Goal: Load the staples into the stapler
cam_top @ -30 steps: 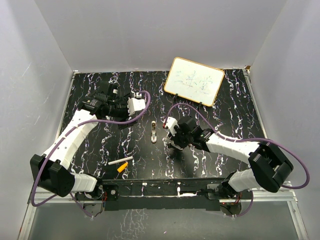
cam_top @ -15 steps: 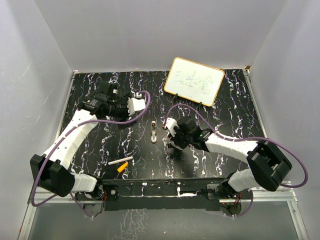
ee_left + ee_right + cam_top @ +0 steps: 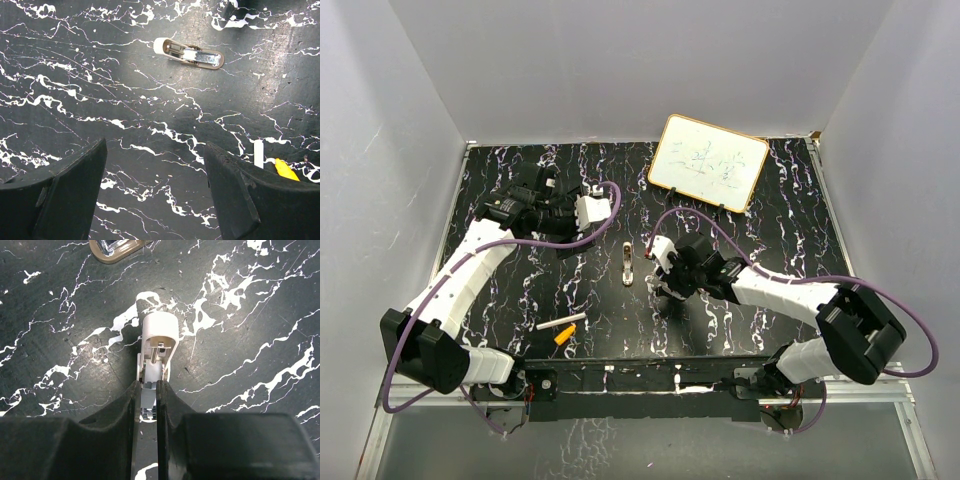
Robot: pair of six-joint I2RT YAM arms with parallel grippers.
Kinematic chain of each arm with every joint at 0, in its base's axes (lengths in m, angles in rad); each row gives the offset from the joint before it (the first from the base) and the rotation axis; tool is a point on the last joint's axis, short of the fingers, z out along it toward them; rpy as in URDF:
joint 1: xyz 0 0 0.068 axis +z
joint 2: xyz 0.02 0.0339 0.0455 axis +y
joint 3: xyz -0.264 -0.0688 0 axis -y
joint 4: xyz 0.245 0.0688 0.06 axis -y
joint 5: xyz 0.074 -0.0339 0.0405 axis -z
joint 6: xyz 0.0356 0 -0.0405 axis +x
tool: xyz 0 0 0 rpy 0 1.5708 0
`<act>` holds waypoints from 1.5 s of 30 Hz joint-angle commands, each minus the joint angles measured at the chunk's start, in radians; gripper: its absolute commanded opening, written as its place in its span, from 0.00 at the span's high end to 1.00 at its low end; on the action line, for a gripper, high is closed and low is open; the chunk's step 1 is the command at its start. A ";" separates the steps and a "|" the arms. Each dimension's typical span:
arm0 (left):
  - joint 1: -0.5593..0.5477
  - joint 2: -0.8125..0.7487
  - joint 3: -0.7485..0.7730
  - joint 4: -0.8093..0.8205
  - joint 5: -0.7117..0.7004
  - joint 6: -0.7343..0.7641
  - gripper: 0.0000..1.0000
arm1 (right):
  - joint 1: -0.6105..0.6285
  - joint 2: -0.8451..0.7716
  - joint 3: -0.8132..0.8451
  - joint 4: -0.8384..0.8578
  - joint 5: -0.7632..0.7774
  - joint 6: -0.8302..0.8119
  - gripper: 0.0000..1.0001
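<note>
Small grey strip of staples in hand (image 3: 149,386)

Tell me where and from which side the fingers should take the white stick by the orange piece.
Probably from above, fingers closing across the thin width of the white stick, near its left end: it lies flat, and the orange piece sits close beside its middle.

High rear overview; two close downward wrist views of one tabletop (image 3: 600,290)
</note>
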 commanded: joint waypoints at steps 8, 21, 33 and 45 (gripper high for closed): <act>0.006 -0.025 0.000 -0.026 0.009 0.012 0.23 | -0.007 -0.059 0.002 0.034 -0.017 -0.053 0.91; 0.006 -0.017 0.009 -0.031 0.015 0.012 0.23 | -0.009 -0.037 0.002 0.024 -0.059 -0.109 0.91; 0.008 -0.016 0.009 -0.035 0.019 0.012 0.23 | -0.028 -0.019 0.001 0.022 -0.071 -0.105 0.91; 0.008 -0.022 0.005 -0.035 0.019 0.014 0.23 | -0.045 0.004 0.004 0.016 -0.083 -0.106 0.91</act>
